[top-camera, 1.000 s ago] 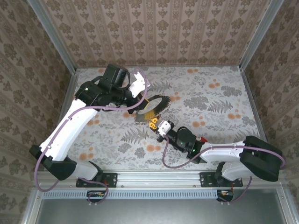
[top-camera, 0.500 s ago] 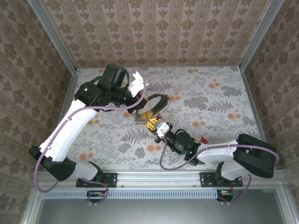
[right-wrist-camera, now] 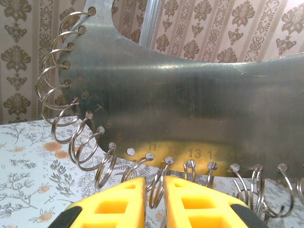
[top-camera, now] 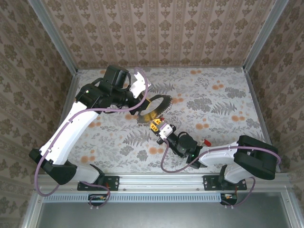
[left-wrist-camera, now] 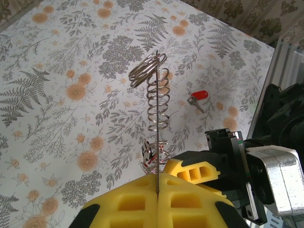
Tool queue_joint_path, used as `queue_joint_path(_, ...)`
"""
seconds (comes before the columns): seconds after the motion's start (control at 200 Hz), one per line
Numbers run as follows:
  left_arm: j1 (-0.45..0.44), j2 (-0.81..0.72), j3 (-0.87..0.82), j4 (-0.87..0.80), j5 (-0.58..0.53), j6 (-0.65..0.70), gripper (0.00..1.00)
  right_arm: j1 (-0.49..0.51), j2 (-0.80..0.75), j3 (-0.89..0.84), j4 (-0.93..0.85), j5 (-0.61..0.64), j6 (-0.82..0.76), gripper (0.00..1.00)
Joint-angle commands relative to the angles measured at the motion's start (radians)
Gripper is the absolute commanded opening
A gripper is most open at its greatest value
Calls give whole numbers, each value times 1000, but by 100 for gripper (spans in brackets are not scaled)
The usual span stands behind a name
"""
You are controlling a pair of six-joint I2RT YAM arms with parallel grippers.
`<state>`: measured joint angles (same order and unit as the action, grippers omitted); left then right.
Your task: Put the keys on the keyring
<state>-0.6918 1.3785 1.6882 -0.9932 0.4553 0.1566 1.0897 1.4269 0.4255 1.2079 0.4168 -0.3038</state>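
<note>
Above the table (top-camera: 213, 109), left tool (left-wrist-camera: 156, 183) clamps the keyring (right-wrist-camera: 190, 95); right tool (right-wrist-camera: 154, 187), slightly parted, at its rim.

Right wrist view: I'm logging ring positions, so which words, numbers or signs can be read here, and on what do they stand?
"11": on the keyring, on its metal face just above the row of holes along the lower edge.
"13": same face, same row, further right.
"14": same face, right beside the 13.
More faint marks sit between the 11 and the 13 and to the right of the 14, too blurred to read.
</note>
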Motion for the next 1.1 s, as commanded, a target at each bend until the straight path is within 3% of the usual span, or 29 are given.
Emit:
queue_joint_path(0.0, 5, -38, -2, 36, 17, -17, 0, 6, 4, 28, 45, 32, -12, 20)
queue_joint_path(0.59, 9, -48, -7, 39, 22, -22, 0, 4, 35, 42, 57, 60, -38, 14)
queue_joint_path(0.775, 15, -50, -14, 50, 21, -29, 0, 5, 37, 42, 56, 70, -46, 7)
queue_joint_path(0.88, 25, -55, -26, 67, 29, -45, 0, 4, 33, 41, 48, 81, -47, 0)
queue_joint_path(1.095, 92, -106, -149, 189, 30, -172, 0, -11, -29, 25, -38, 39, -13, 0)
